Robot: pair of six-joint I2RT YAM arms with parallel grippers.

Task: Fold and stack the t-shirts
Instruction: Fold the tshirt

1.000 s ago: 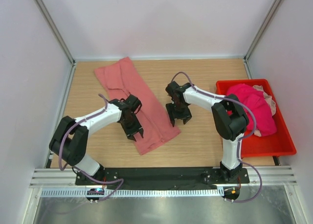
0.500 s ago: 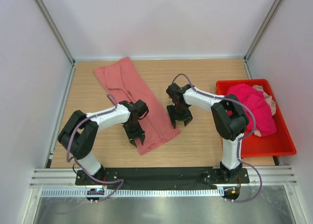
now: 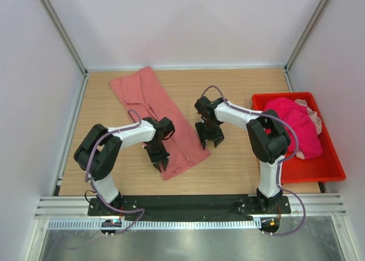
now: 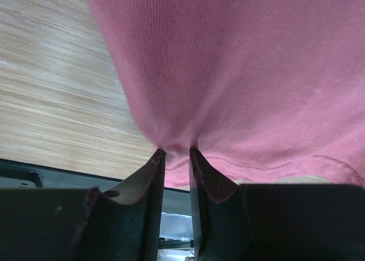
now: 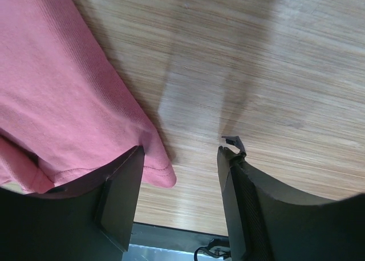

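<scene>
Left wrist view: left gripper (image 4: 175,153) pinched shut on the hem of the salmon t-shirt (image 4: 239,73), which is spread on the wooden table (image 3: 239,164). Right gripper (image 5: 179,153) is held open at the shirt's corner, possibly touching cloth. Magenta t-shirt (image 3: 291,127) is heaped in the red bin (image 3: 333,171).

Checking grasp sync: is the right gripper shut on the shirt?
No, the right gripper has its jaws open, table showing between them, salmon t-shirt beside one.

You can pass freely over the bare wooden surface (image 3: 234,165) between the long salmon-pink cloth t-shirt (image 3: 154,98) and the rigid red plastic bin (image 3: 311,171) heaped with magenta cloth shirts (image 3: 291,124), though your right tool (image 3: 210,140) hangs spread at that t-shirt's near-right corner and white walls (image 3: 34,101) hem both sides.
</scene>
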